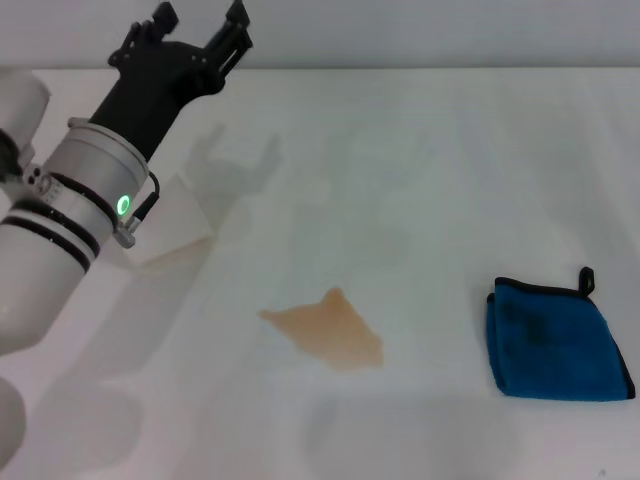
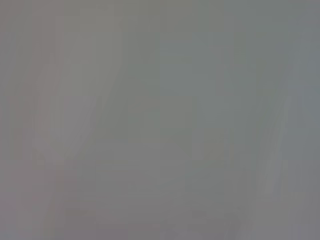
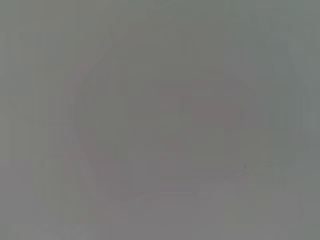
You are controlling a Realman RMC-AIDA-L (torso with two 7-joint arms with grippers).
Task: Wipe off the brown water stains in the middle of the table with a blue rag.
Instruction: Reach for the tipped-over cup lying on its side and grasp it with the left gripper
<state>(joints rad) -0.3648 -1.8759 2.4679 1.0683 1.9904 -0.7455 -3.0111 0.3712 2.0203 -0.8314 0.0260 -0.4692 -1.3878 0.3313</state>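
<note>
Left gripper (image 1: 200,22) raised at upper left, its fingers spread wide and empty.
Brown water stains (image 1: 328,330) sit low centre on the white table (image 1: 430,160); the folded blue rag (image 1: 556,340) lies at lower right, well apart.

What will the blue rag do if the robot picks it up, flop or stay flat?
The blue rag looks fluffy and folded, so it will probably flop and unfold. It seems light. On the smooth table it would likely slide easily.
</note>
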